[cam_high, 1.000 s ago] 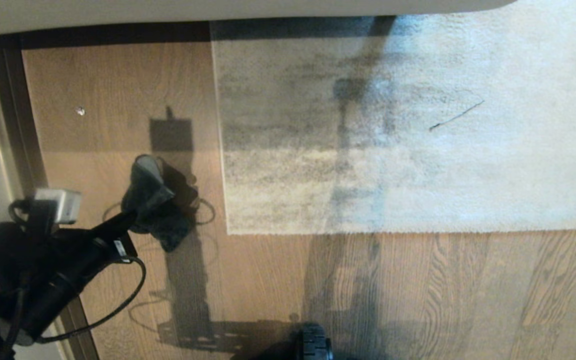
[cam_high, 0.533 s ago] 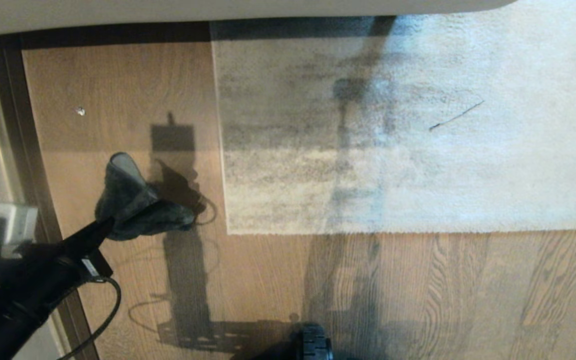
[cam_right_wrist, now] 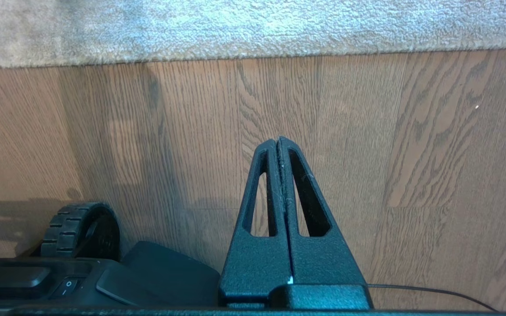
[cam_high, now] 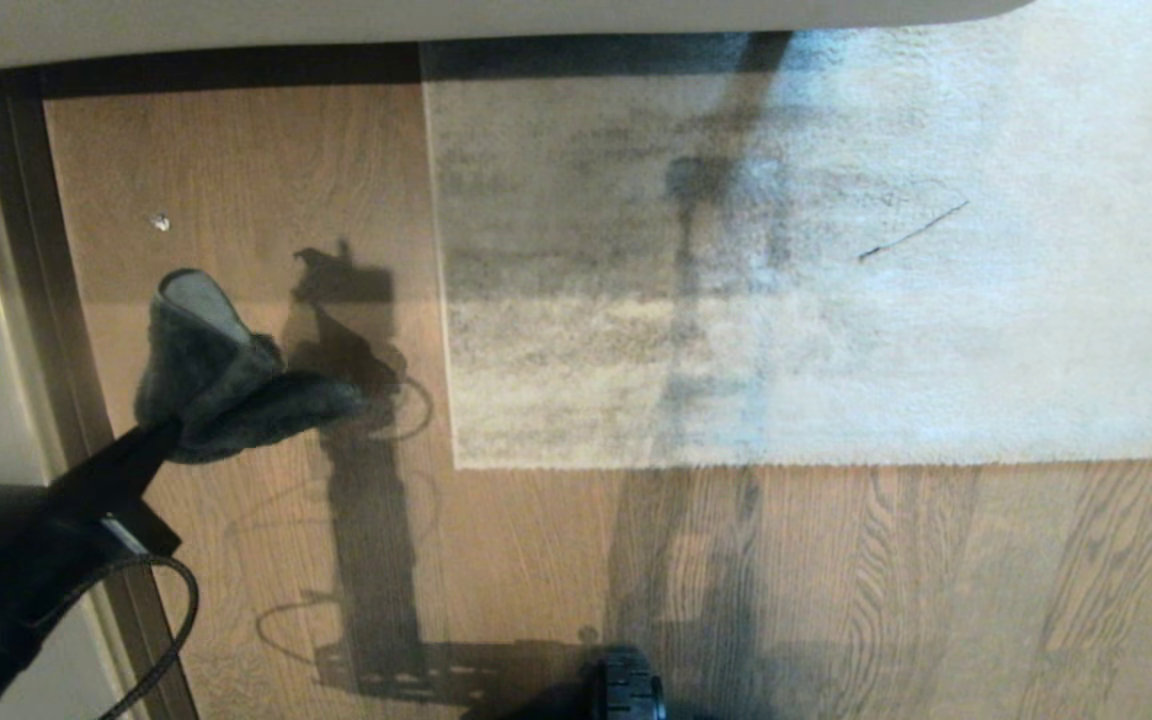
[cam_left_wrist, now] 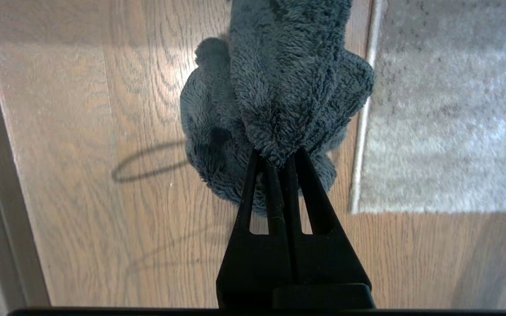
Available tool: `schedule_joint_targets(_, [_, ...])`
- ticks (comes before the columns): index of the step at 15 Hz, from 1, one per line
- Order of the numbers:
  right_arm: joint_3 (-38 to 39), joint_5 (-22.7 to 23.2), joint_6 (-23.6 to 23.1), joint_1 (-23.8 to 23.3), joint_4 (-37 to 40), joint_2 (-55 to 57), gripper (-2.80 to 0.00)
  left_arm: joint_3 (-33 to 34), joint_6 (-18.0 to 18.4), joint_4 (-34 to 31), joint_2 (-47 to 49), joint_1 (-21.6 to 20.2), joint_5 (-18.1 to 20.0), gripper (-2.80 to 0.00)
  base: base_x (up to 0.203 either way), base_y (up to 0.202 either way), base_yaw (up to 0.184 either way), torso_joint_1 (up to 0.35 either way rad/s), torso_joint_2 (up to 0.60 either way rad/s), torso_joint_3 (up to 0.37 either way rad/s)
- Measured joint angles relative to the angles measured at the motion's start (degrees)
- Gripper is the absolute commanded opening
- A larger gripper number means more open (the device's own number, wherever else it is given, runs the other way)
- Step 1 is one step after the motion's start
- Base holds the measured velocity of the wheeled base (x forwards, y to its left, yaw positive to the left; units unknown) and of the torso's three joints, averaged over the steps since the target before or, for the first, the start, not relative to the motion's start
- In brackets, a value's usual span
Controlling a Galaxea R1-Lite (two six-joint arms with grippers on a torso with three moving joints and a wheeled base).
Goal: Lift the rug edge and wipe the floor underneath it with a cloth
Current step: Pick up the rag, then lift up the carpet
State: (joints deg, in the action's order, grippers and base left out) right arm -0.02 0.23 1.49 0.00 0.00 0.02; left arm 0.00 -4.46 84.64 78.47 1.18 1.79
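Left gripper [cam_high: 164, 432] sat low on the left of the head view, above the floor [cam_high: 536, 560], jaws pinched tight on the cloth [cam_high: 226, 390]. Cloth was dark grey and fluffy, bunched into a wad, a paler grey side curling up at its far tip. In the left wrist view the left gripper [cam_left_wrist: 276, 154] had both fingers clamped on a gathered fold of the cloth [cam_left_wrist: 279, 87], the rest of the cloth spreading out past the tips over the floor [cam_left_wrist: 81, 131]; could not tell if the cloth touched the planks. Cloth was beside the rug edge [cam_high: 448, 330], apart from it, with bare wood between in the head view. Rug edge [cam_left_wrist: 363, 131] showed as a pale bound strip just past the cloth in the wrist view, lying flat, corner square. Rug was grey-beige with darker mottled streaks, a thin dark line [cam_high: 911, 232] lying on it toward the right. Arm's shadow and a looping cable shadow fell on the floor next to the cloth. Right gripper [cam_right_wrist: 278, 140] was parked over bare floor [cam_right_wrist: 411, 153] near the robot's base, fingers pressed together, holding nothing; a black wheel [cam_right_wrist: 79, 228] was visible beside it, rug border [cam_right_wrist: 253, 52] beyond.
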Motion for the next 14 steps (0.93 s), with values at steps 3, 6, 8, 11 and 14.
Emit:
schedule_joint_targets(3, [0.0,0.0,0.0,0.0,0.0,0.0,-2.80,0.0,0.0,-7.8,-5.9,0.0,0.1,-2.80,0.000,0.000,0.000,0.000,0.00,0.000])
schedule_joint_targets(6, [0.0,0.0,0.0,0.0,0.0,0.0,-2.80,0.0,0.1,-19.3,-14.5,0.0,0.2,-2.80,0.000,0.000,0.000,0.000,0.00,0.000])
schedule_joint_targets(8, [0.0,0.0,0.0,0.0,0.0,0.0,-2.80,0.0,0.3,-28.3,-21.0,0.0,0.2,-2.80,0.000,0.000,0.000,0.000,0.00,0.000])
schedule_joint_targets(11, [0.0,0.0,0.0,0.0,0.0,0.0,-2.80,0.0,0.5,-42.2,-30.3,0.0,0.3,-2.80,0.000,0.000,0.000,0.000,0.00,0.000])
schedule_joint_targets(14, [0.0,0.0,0.0,0.0,0.0,0.0,-2.80,0.0,0.3,-54.2,-39.4,0.1,0.1,-2.80,0.000,0.000,0.000,0.000,0.00,0.000])
